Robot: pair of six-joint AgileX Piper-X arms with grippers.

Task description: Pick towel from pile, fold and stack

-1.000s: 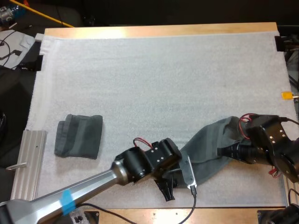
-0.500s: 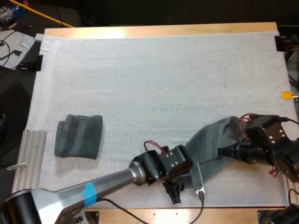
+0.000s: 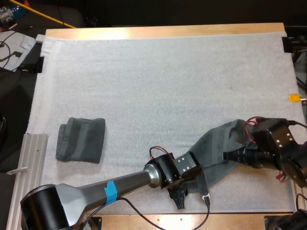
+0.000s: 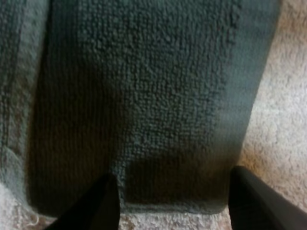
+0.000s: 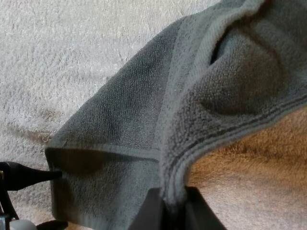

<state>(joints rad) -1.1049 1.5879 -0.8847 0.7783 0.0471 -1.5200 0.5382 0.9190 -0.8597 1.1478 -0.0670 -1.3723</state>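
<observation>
Dark grey-green towel [image 3: 213,148] lies stretched at near right of the white mat [image 3: 158,81], right claw [image 5: 170,196] clamped on its right-end fold, left claw [image 4: 172,176] spread open at its near-left edge; folded towel [image 3: 80,140] well apart, left.

Left pincer [image 4: 172,178] spread (right pincer [image 5: 171,203] clamped)

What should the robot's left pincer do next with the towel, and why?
Probably lower the left pincer and shut it on the near edge of the towel. It stands open just over that edge, while the right pincer already pinches the towel's other end, so both ends would be held for folding.
</observation>
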